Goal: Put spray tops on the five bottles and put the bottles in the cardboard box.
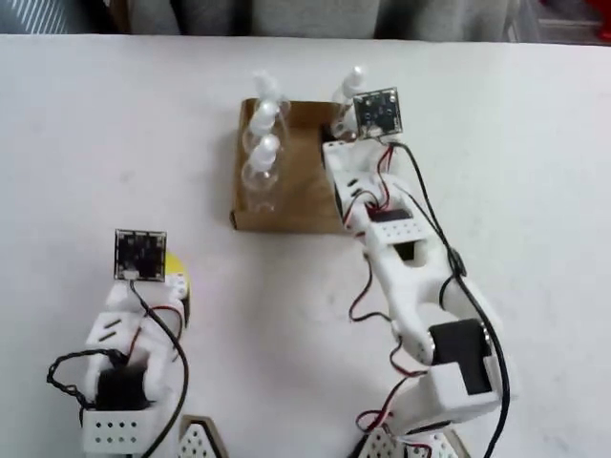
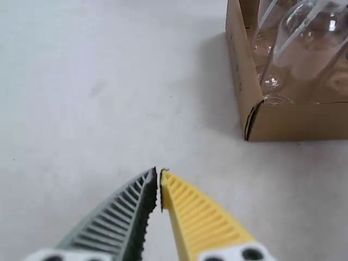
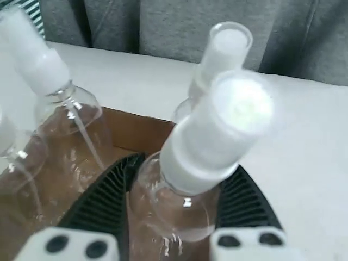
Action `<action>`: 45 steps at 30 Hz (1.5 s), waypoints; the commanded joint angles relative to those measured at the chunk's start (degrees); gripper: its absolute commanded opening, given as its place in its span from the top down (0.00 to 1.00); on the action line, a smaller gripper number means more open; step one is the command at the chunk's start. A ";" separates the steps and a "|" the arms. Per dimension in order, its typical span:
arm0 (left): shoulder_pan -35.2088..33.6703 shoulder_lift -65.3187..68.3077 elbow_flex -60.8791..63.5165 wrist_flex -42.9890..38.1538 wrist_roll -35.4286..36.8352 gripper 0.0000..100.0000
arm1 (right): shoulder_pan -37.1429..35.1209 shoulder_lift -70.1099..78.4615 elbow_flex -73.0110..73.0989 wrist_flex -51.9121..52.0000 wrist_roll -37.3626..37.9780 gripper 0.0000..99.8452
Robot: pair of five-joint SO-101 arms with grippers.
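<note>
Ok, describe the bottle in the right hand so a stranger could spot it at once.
On the white table sits a box. At its far right corner the right hand grips a clear bottle with a white spray top. It alone sits between black fingers; the row along the box's left wall and the loose one just beyond it stand free.

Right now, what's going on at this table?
The right claw is shut on a spray-topped bottle, holding it upright at the cardboard box, by the far corner on that arm's side. Another capped bottle stands just behind it. A row of capped bottles stands in the box along the side toward the left arm. The left claw is shut on nothing, over bare table.
</note>
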 commanded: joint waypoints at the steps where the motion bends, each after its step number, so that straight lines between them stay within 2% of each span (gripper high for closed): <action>1: -0.48 0.04 0.00 0.09 -0.26 0.98 | 2.33 2.24 -6.42 -1.10 0.00 0.98; 4: -0.48 0.04 0.00 0.09 -0.26 0.98 | 2.24 3.47 -6.86 -1.10 0.26 0.98; 11: -0.48 0.04 0.00 0.09 -0.26 0.98 | 0.84 4.18 -6.68 -0.92 8.35 0.98; 35: -0.57 0.04 0.00 0.09 -0.35 0.98 | 0.84 8.48 -7.91 1.01 8.44 0.98; 45: -0.57 0.04 0.00 0.09 -0.35 0.98 | 0.57 7.96 -7.65 1.10 8.35 0.78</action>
